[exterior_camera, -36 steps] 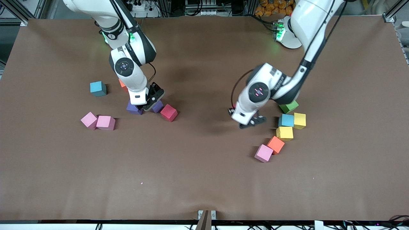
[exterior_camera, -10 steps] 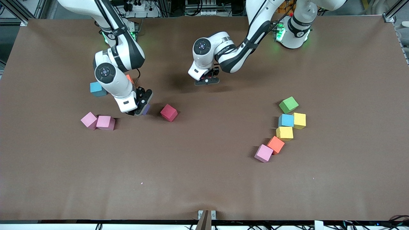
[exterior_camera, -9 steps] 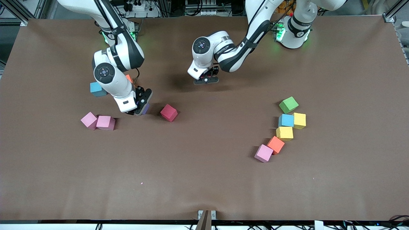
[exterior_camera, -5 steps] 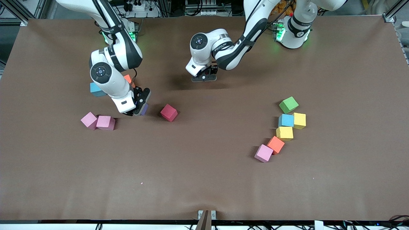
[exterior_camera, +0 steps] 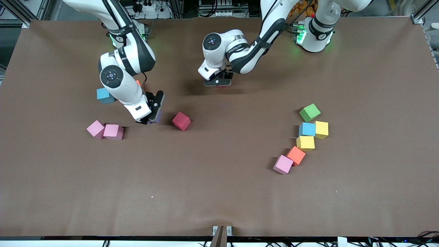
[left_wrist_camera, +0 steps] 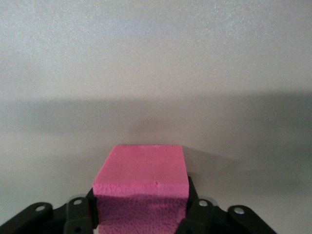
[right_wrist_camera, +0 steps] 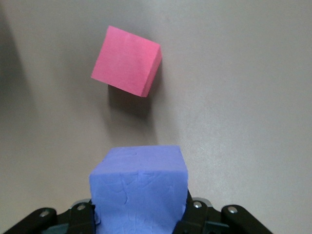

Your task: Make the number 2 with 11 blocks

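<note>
**Right gripper clamped on a purple cube; blocks in two loose groups**

Right gripper [exterior_camera: 152,117] is closed on the purple cube [right_wrist_camera: 139,181], well above the table [exterior_camera: 219,199] toward the right arm's end. The red cube [exterior_camera: 181,120] lies just beside it, apart and turned corner-on.

Left gripper [exterior_camera: 218,81] is low over the middle of the table, close to the robots' bases, with a reddish-pink cube [left_wrist_camera: 141,178] in it. Whether it grips that cube or has let go, I cannot tell.

The blocks lie scattered, with no digit laid out yet. Near the right gripper, two pink cubes [exterior_camera: 105,130] touch edge to edge. A teal cube [exterior_camera: 104,95] sits farther from the camera, partly behind the arm.

Toward the left arm's end, a light blue cube [exterior_camera: 307,129] and a yellow cube [exterior_camera: 321,129] sit flush side by side. A second yellow cube [exterior_camera: 305,142] lies against them on the nearer side. An orange cube [exterior_camera: 296,155] and a pink cube [exterior_camera: 283,164] touch and trail nearer still. The green cube [exterior_camera: 310,112] stands just apart, farther from the camera.

Between the red cube and this cluster runs a broad bare stretch of brown surface. The whole strip nearest the camera is open too.
</note>
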